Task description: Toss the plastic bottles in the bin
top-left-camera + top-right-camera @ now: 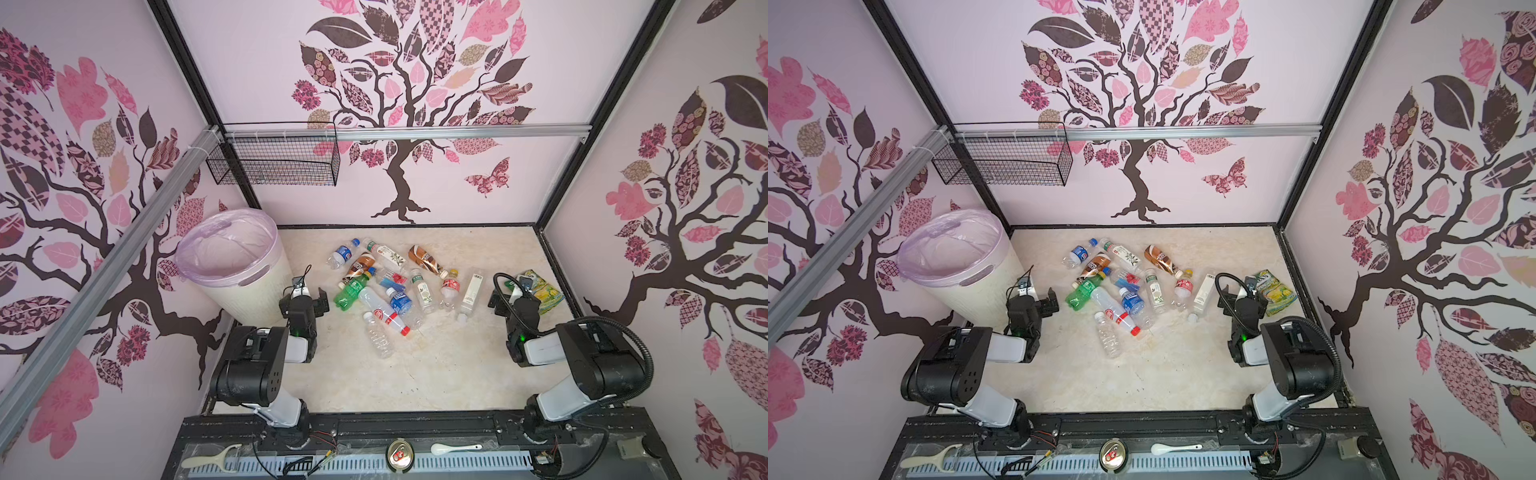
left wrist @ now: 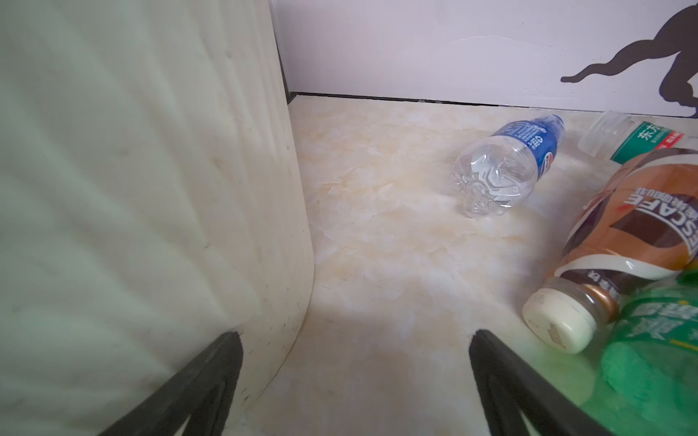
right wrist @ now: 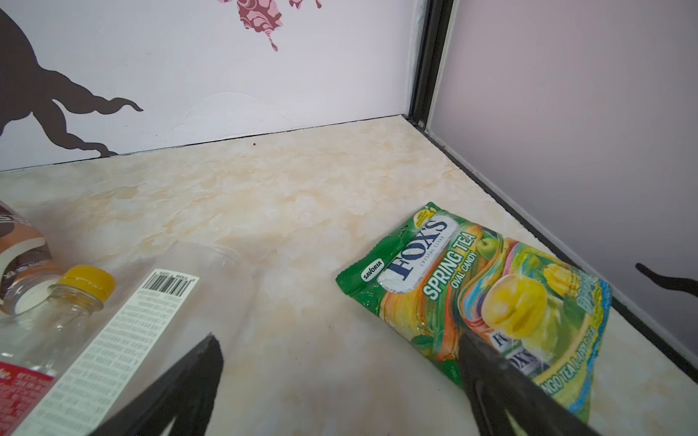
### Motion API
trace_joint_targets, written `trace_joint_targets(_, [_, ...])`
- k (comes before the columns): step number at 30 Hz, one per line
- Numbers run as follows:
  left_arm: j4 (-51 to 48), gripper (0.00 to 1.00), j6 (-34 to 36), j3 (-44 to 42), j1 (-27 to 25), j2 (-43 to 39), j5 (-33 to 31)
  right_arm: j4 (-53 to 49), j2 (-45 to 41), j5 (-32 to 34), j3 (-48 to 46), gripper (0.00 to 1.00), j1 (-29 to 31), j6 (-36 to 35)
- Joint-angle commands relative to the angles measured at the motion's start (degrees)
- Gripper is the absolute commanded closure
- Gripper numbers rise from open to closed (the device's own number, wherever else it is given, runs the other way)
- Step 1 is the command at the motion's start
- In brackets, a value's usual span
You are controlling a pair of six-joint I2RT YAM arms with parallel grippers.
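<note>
- Plastic bottles lie jumbled mid-frame: clear, brown, white, one green.
- Cream ribbed bin, lilac-lined, stands centre-left.
- Left gripper and right gripper gape wide, empty.

Two arms, left arm and right arm: rounded black joint housings, white link covers, a small green light near each wrist. On the right arm, a ribbed black hose. On the left arm, a thin black wire at the wrist and small holes in the shoulder housing. Ends: left gripper, right gripper, with black tapered fingers.
</note>
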Motion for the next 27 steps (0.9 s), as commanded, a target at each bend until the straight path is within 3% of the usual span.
trace_joint_targets(1, [1.46,0.02,0.03,1.15,0.31,-0.87,-0.55,1.83,-0.7,0.61,0.63,0.01,0.2,0.51])
trace_joint_targets(27, [2.34,0.02,-0.05,0.91,0.46,-0.63,-0.27,1.75,-0.7,0.62,0.61,0.01,0.15,0.51])
